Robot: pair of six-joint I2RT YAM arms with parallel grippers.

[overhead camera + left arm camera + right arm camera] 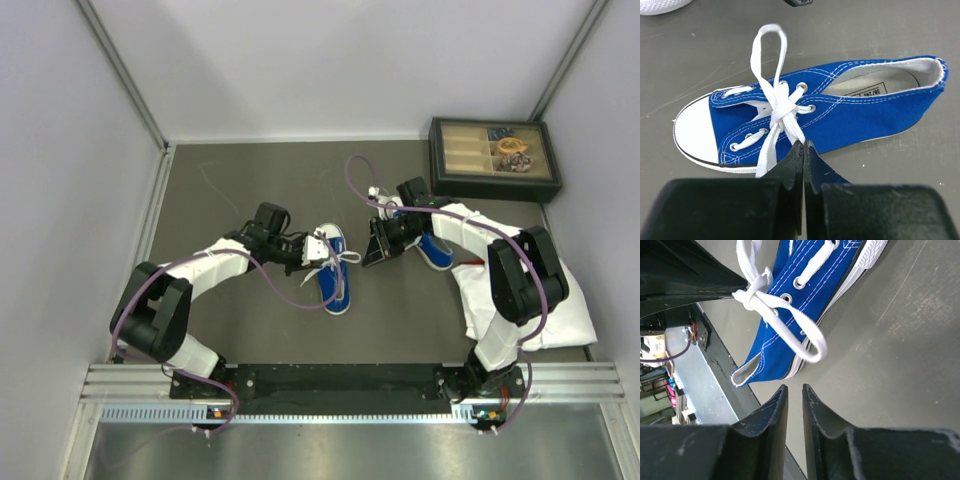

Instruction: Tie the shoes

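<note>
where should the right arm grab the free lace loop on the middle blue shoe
Pinch the loop at its rounded end, where it sticks out past the shoe side. Come from the right arm's side, jaws across the two flat strands, clear of the knot.

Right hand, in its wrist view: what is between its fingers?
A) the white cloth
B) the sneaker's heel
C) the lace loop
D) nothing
D: the right hand shows only table through its narrow gap; the lace loop lies farther off, on the blue sneaker.

Left arm (215, 262) reaches toward two o'clock, left gripper (802, 146) clamped; right arm (470, 228) folds toward ten o'clock, right gripper (794, 388) slightly parted.
</note>
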